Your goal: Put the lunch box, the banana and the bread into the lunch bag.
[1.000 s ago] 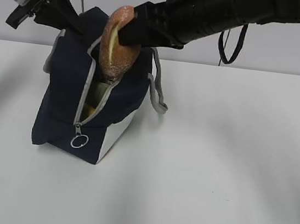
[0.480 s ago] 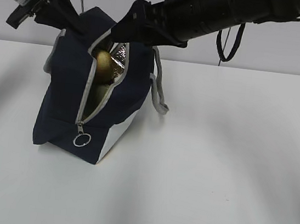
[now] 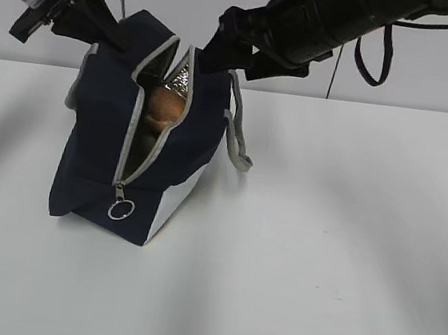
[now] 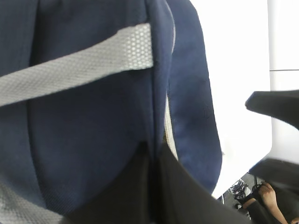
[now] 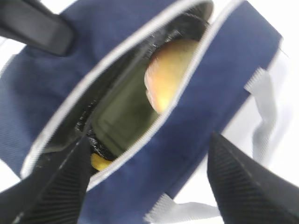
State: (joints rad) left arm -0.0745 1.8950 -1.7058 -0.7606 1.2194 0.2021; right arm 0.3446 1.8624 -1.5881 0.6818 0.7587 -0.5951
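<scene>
My right gripper (image 5: 145,186) stood wide open and empty, fingers spread above the zip mouth. A second before it had carried the bread; now the bread (image 3: 164,106) lay below my jaws inside the lunch bag (image 3: 93,158), beside the green lunch box (image 5: 124,114), with a yellow scrap, likely the banana (image 5: 99,161), deeper down. My left gripper (image 4: 154,186) was pinched shut on the bag's fabric edge, holding the mouth open. I judged the packing done; only closing my right gripper on the bag's right edge and then release remained
</scene>
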